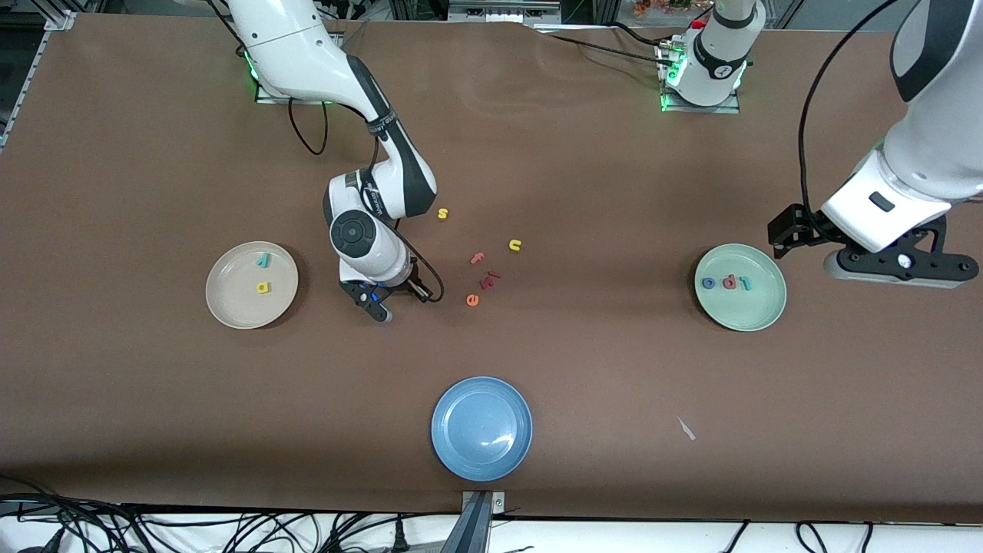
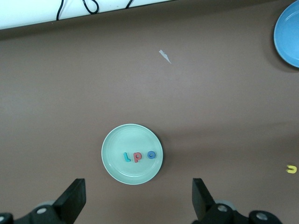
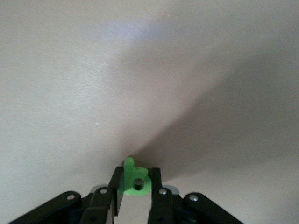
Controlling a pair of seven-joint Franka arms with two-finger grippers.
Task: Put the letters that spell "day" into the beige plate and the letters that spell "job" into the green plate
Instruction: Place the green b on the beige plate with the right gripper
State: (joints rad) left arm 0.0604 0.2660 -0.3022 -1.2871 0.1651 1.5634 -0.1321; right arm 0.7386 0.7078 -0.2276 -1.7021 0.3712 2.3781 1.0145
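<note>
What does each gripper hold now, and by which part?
The right gripper pinches the green letter by the two sides of its round body, stem pointing out. The left gripper is open over the table beside the green plate and holds nothing.

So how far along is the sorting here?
"Job" is done: all three letters lie in the green plate. The beige plate holds y and a. The right gripper has jaws shut on the green d; only placing it remains. The left gripper waits open.
</note>
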